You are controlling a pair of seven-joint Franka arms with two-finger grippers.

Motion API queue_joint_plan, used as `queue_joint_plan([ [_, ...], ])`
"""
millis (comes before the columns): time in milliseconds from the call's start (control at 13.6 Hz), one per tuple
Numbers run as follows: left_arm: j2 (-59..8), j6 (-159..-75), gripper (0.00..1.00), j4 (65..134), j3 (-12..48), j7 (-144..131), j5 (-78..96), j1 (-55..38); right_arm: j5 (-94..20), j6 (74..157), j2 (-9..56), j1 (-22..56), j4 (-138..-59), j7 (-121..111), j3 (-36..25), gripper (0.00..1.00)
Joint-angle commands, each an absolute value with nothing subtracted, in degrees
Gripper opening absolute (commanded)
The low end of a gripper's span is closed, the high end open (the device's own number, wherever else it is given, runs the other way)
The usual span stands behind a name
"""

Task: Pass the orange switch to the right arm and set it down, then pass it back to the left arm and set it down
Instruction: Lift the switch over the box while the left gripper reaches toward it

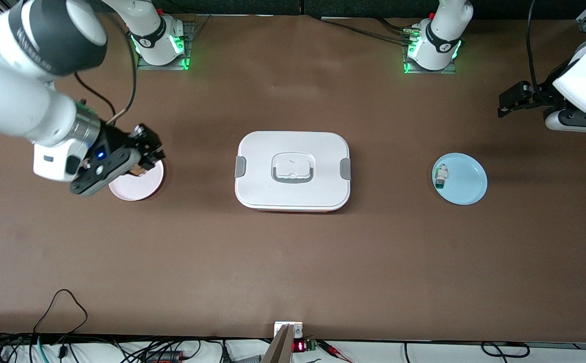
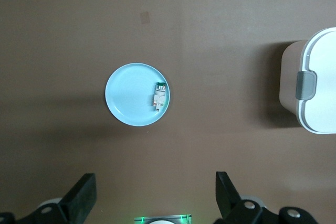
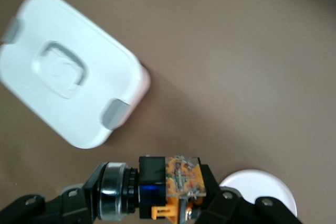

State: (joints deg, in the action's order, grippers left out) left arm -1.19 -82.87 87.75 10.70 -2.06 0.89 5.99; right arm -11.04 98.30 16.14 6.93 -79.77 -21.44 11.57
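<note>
The orange switch (image 3: 181, 178), a black-bodied part with orange and clear plastic at one end, sits crosswise between the fingers of my right gripper (image 3: 157, 190). In the front view that gripper (image 1: 141, 162) is shut on the switch (image 1: 137, 173) over the pink plate (image 1: 139, 189). The white box (image 1: 293, 171) with grey clips stands in the middle of the table and also shows in the right wrist view (image 3: 68, 93). My left gripper (image 1: 511, 103) waits, open and empty, up at the left arm's end of the table, its fingers wide apart (image 2: 154, 195).
A light blue plate (image 1: 467, 184) lies between the box and the left arm's end of the table, with a small white-and-green part (image 1: 442, 175) on it. Both show in the left wrist view: the plate (image 2: 128, 100) and the part (image 2: 160, 94). Cables (image 1: 61, 307) trail along the table's front edge.
</note>
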Motion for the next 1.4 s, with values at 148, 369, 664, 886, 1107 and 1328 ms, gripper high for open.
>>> queue_joint_plan([
  [148, -1.14, -82.18, 1.00, 87.19, 10.99, -1.76, 0.35, 6.15, -19.58, 98.87, 16.87, 7.12, -76.82, -33.18, 15.29, 0.33],
  [369, -1.14, -82.18, 1.00, 87.19, 10.99, -1.58, 0.35, 6.15, -27.14, 100.11, 16.96, 6.94, -76.82, -40.85, 15.29, 0.33],
  [664, -1.40, -79.20, 1.00, 87.19, 11.08, -1.93, 5.06, 6.06, -34.43, 100.28, 17.49, 7.56, -76.99, -47.97, 15.29, 0.33],
  [886, -3.43, -70.59, 1.00, 87.53, 11.08, -2.20, 16.73, 6.50, -41.99, 100.55, 18.45, 7.56, -76.91, -52.37, 15.29, 0.33],
  [1107, -6.40, -69.35, 1.00, 89.11, 10.90, -5.17, 33.42, 9.74, -48.66, 102.83, 20.29, 7.56, -77.34, -62.98, 15.29, 0.34],
  [1328, -9.92, -68.03, 1.00, 93.15, 10.90, -5.71, 50.84, 12.30, -56.40, 103.09, 22.23, 7.47, -77.61, -71.17, 15.03, 0.34],
])
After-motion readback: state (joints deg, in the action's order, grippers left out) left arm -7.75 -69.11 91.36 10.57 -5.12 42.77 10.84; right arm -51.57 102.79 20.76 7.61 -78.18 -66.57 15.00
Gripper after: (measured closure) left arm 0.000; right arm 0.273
